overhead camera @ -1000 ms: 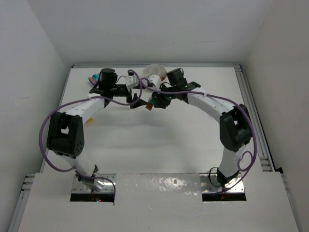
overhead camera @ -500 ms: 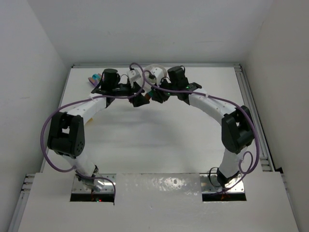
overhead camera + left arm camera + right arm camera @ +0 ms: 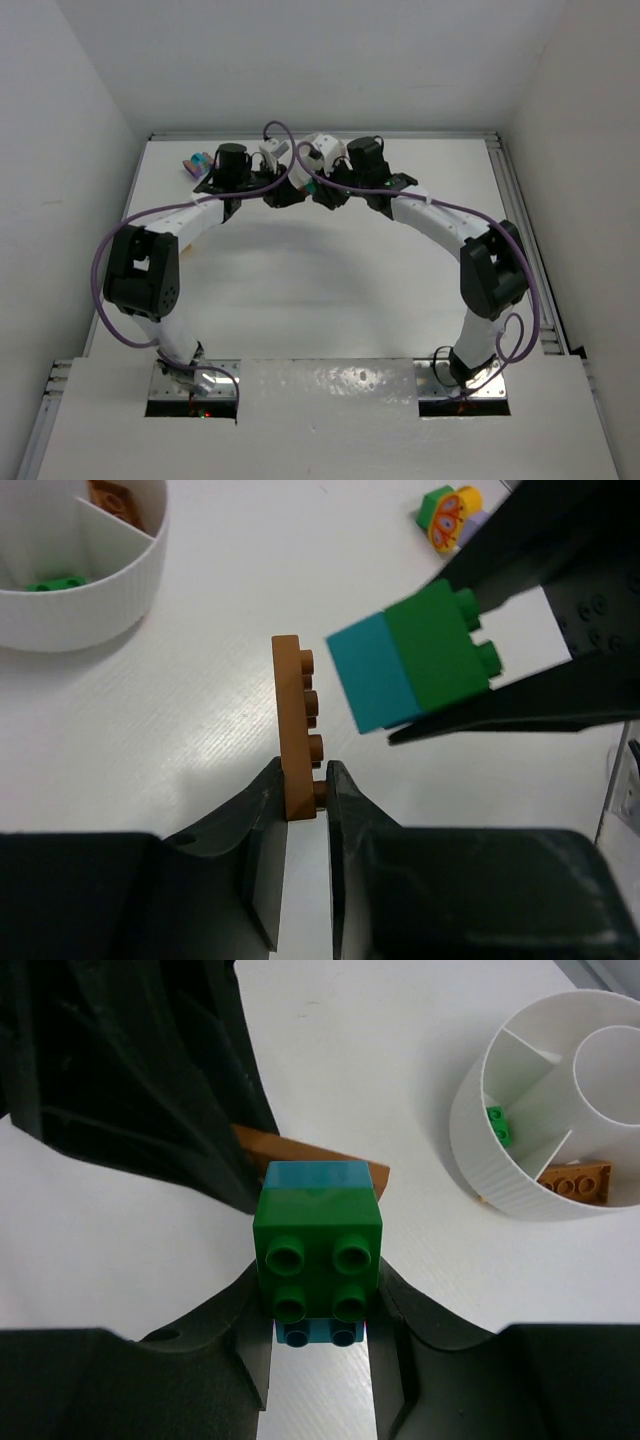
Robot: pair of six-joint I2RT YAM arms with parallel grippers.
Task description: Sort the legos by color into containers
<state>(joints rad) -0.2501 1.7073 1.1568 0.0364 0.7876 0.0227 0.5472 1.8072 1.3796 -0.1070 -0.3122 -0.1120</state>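
By the far edge of the table [image 3: 320,290], left gripper [image 3: 306,778] pinches the orange plate [image 3: 291,715] endwise, dish [image 3: 105,590] near — right gripper [image 3: 320,1305] clamps stacked green-teal bricks [image 3: 318,1222].

we are snapping our left gripper [image 3: 303,785] shut from wide open onto the brown plate [image 3: 292,720], we are drawing both wrists farther back toward the white dish [image 3: 500,1180], our right gripper [image 3: 318,1305] bringing its green-and-teal stack [image 3: 318,1235] along, our wrists now hiding most of the dish from above

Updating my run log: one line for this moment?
left gripper: shut on thin brown lego plate; right gripper: shut on green-on-teal lego stack; white ribbed dish: nearby
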